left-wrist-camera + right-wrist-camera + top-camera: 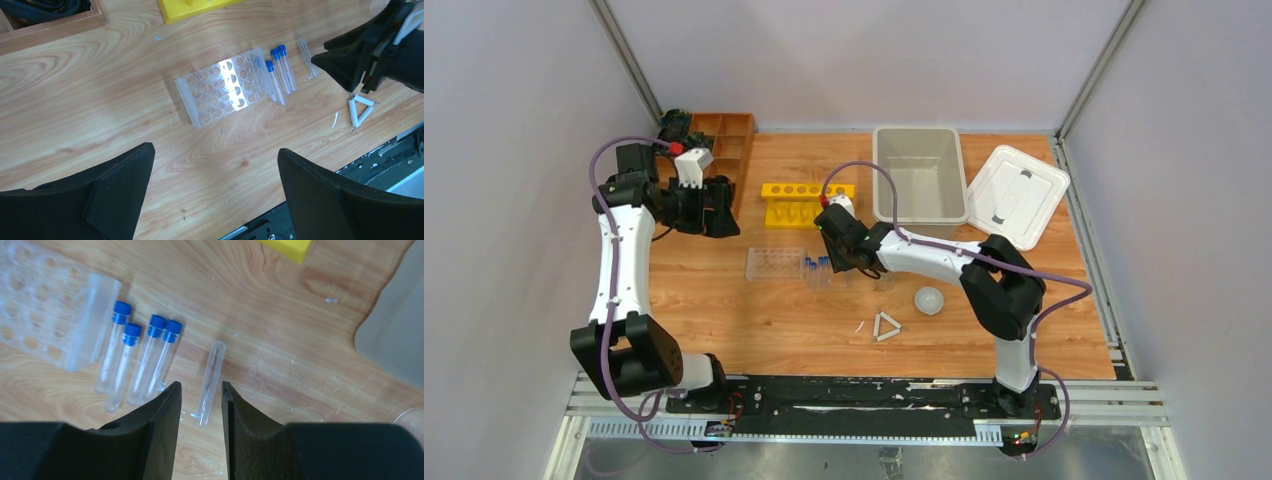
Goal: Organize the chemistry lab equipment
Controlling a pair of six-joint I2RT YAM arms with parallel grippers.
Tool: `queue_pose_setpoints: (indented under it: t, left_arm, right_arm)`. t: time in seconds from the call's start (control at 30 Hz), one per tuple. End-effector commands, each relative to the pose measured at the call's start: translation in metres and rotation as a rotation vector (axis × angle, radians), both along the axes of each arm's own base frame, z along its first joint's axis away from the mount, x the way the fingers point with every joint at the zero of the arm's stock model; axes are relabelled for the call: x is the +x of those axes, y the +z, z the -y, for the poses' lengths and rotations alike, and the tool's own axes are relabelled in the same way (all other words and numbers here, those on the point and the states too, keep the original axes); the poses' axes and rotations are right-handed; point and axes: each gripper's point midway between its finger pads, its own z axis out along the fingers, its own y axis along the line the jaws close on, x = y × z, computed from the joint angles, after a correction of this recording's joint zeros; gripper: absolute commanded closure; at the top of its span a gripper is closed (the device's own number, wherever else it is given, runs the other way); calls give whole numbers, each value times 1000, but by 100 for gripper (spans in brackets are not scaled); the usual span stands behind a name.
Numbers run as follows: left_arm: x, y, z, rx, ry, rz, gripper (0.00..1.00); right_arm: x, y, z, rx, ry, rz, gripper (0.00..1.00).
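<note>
A clear plastic tube rack point(776, 262) lies flat on the wooden table; it also shows in the left wrist view point(225, 85) and the right wrist view point(45, 305). Several blue-capped clear tubes point(140, 357) lie beside its right end. One uncapped clear tube point(210, 380) lies just right of them. My right gripper point(201, 390) hovers over this tube's near end, jaws narrowly open, not touching it. My left gripper point(215, 155) is wide open and empty, held high near the wooden tray point(724, 150). A white round dish point(929, 299) and a small white triangle point(886, 326) lie nearer the front.
A yellow rack point(807, 203) stands behind the clear rack. A grey bin point(919, 172) and its lid point(1016, 195) sit at the back right. A glass rim point(412, 415) shows at the right wrist view's right edge. The right arm's elbow point(999, 290) is beside the dish.
</note>
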Motion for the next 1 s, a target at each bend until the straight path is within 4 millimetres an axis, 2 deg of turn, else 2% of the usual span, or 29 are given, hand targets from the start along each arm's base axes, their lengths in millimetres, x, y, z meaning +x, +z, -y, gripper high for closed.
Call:
queue_pose_setpoints:
  t: [0.0, 0.23, 0.67, 0.8, 0.97]
  left_arm:
    - [-2, 22, 2, -11, 5, 56, 0]
    - [-3, 27, 4, -16, -10, 78, 0]
    - [-4, 32, 6, -21, -13, 94, 0]
    - [-4, 30, 5, -24, 1, 79, 0]
    - [-9, 34, 10, -37, -9, 96, 0]
  right_arm:
    - [-7, -14, 2, -45, -32, -55, 60]
    - [-3, -33, 5, -89, -53, -62, 61]
    - [6, -58, 12, -103, -98, -80, 71]
    - [7, -56, 10, -77, -94, -82, 77]
    - [5, -45, 7, -45, -76, -80, 94]
